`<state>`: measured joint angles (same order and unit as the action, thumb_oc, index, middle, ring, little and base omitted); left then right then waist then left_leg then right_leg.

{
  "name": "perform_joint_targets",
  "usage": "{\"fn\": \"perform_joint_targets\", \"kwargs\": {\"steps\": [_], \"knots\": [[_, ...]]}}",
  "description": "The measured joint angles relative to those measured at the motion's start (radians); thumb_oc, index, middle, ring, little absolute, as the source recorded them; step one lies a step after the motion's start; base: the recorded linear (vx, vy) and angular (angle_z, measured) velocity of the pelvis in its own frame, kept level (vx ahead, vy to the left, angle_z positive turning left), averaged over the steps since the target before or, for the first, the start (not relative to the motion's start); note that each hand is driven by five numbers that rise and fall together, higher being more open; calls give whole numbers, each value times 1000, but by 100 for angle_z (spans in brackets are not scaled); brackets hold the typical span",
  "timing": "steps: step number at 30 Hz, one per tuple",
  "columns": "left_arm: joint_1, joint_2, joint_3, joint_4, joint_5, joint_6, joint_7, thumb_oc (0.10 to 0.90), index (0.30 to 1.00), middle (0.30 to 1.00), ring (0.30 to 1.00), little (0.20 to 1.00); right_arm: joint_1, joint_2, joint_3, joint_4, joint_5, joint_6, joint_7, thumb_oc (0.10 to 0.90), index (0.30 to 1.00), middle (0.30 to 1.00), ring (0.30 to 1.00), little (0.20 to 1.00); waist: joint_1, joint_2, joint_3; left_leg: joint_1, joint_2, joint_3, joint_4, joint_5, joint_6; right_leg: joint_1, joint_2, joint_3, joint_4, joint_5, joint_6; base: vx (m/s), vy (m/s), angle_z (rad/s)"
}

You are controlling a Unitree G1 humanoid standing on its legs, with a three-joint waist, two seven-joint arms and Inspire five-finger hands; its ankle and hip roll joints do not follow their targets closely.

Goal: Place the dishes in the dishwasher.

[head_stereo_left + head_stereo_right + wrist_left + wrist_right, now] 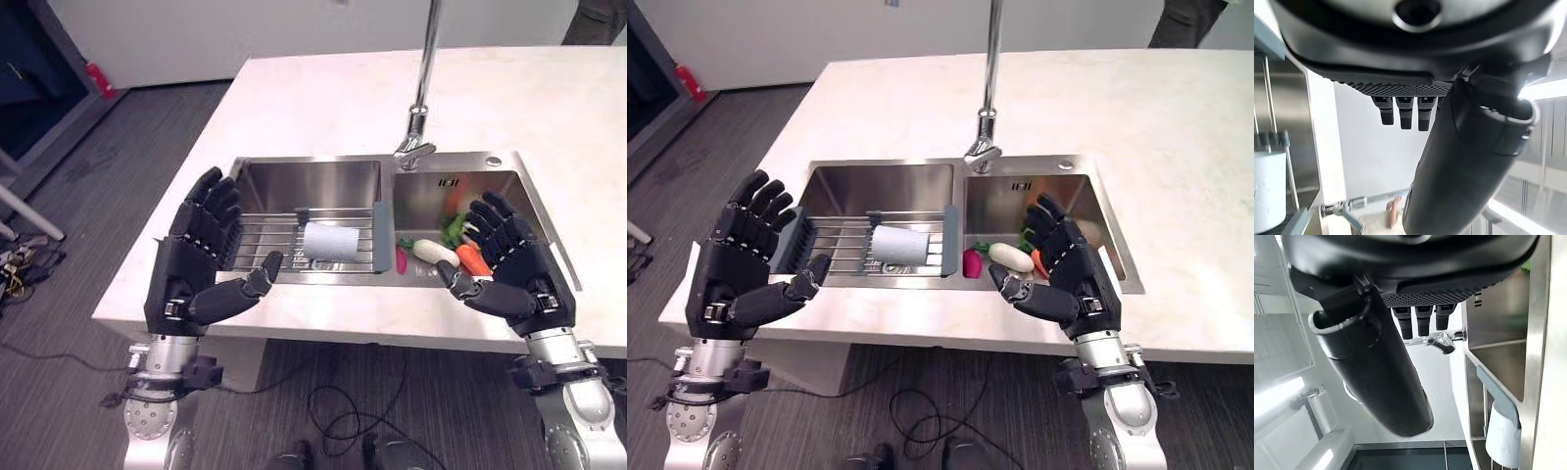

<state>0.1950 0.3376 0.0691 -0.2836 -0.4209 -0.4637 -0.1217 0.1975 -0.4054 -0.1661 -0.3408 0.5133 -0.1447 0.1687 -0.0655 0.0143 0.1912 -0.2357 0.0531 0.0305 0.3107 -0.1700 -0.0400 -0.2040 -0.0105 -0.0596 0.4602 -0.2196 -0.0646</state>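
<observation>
Presently, the left hand (196, 257) is held above the near-left corner of the sink, palm turned inward, with its fingers (211, 211) straight and spread and its thumb stretched toward the rack; nothing is gripped by it. The right hand (1063, 269) is raised in the same manner over the near edge of the right basin, fingers extended, thumb pointed inward, and nothing is held there either. Between the two hands, a double stainless sink (294, 176) is set into a pale countertop (323, 88). Across the left basin a wire drying rack (838, 245) with grey end pieces is laid, and on it a white cup (898, 245) is seen lying on its side, toward the rack's right end. In the right basin, toy vegetables are gathered near the front: a white radish (1011, 257), a red piece (972, 262) just beside the divider, an orange carrot (471, 258) partly covered by the right hand, and some green leaves (453, 228) behind. A tall chrome faucet (988, 108) is mounted behind the divider between the basins. Dark carpet (127, 147) is visible beyond the counter's left side.
</observation>
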Motion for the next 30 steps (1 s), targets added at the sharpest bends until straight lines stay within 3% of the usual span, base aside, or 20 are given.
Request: {"fn": "perform_joint_targets", "kwargs": {"steps": [1, 4, 6, 10, 14, 19, 24, 27, 28, 30], "knots": [[0, 0, 8, -1, 3, -1, 15, 800, 900, 900, 900, 900, 1, -6, 5, 1, 0, 13, 1, 800, 900, 900, 900, 900, 21, 15, -6, -21, -6, -11, -23, 23, 6, 8, 27, 28, -11, 2, -3, 111, 189, -45], [-12, 0, 8, -1, 23, -1, 34, 800, 900, 900, 900, 900, 16, -17, -6, -7, 0, 16, 3, 800, 900, 900, 900, 900, 2, 15, -7, 3, -4, -8, -52, 50, 7, 41, 37, 36, -41, 8, 5, 99, 246, -24], [-19, 4, 16, -1, 40, -1, 28, 800, 900, 900, 900, 900, 64, 2, -24, -10, 0, 16, 12, 800, 900, 900, 900, 900, -13, 16, -10, 45, -6, 79, -89, 154, 24, 62, 2, 42, -52, -20, 53, 92, 191, -20], [-26, 70, 22, -3, 51, 55, -12, 800, 900, 900, 900, 900, 70, 10, -21, -11, -1, 16, 16, 800, 900, 900, 900, 900, 4, 0, -11, 80, -64, 117, -105, 144, 73, 87, -73, 26, -67, -32, 103, 47, 142, -9], [-31, 257, 77, 3, 227, 113, 8, 800, 900, 900, 900, 900, 36, -8, -22, -10, -3, 16, 17, 800, 900, 900, 900, 900, 15, 0, -11, 89, -76, 117, -105, 133, 90, 121, -85, 18, -115, -18, 125, 9, 91, 3], [-96, 346, 113, 7, 400, 136, 47, 800, 900, 900, 900, 900, -24, -34, -21, -10, -28, 17, 5, 800, 900, 900, 900, 900, 20, 3, -13, 101, -80, 117, -106, 132, 92, 135, -89, 16, -125, -13, 128, 0, 90, 1], [-226, 489, 37, 27, 468, 296, -30, 800, 900, 900, 900, 900, -66, -87, -10, -8, -39, 41, -1, 800, 900, 900, 900, 900, 1, 28, -30, 107, -78, 131, -107, 132, 93, 130, -88, 29, -118, -11, 130, -4, 77, -9], [-290, 556, -2, 42, 473, 390, -126, 800, 900, 900, 900, 900, -88, -98, 8, -6, -39, 69, 2, 800, 900, 900, 900, 900, -20, 37, -36, 109, -73, 143, -107, 133, 93, 123, -83, 41, -110, -11, 130, 1, 73, -13], [-342, 626, -41, 68, 473, 447, -186, 800, 900, 900, 900, 900, -89, -132, 8, -6, -38, 85, 2, 800, 900, 900, 900, 900, -33, 44, -40, 112, -70, 148, -107, 132, 92, 122, -80, 48, -109, -10, 128, 4, 88, -15], [-376, 665, -69, 96, 473, 471, -215, 800, 900, 900, 900, 900, -90, -150, 8, -5, -38, 88, 3, 800, 900, 900, 900, 900, -40, 50, -45, 112, -69, 149, -107, 132, 92, 121, -80, 49, -108, -10, 128, 7, 51, -9]]}}
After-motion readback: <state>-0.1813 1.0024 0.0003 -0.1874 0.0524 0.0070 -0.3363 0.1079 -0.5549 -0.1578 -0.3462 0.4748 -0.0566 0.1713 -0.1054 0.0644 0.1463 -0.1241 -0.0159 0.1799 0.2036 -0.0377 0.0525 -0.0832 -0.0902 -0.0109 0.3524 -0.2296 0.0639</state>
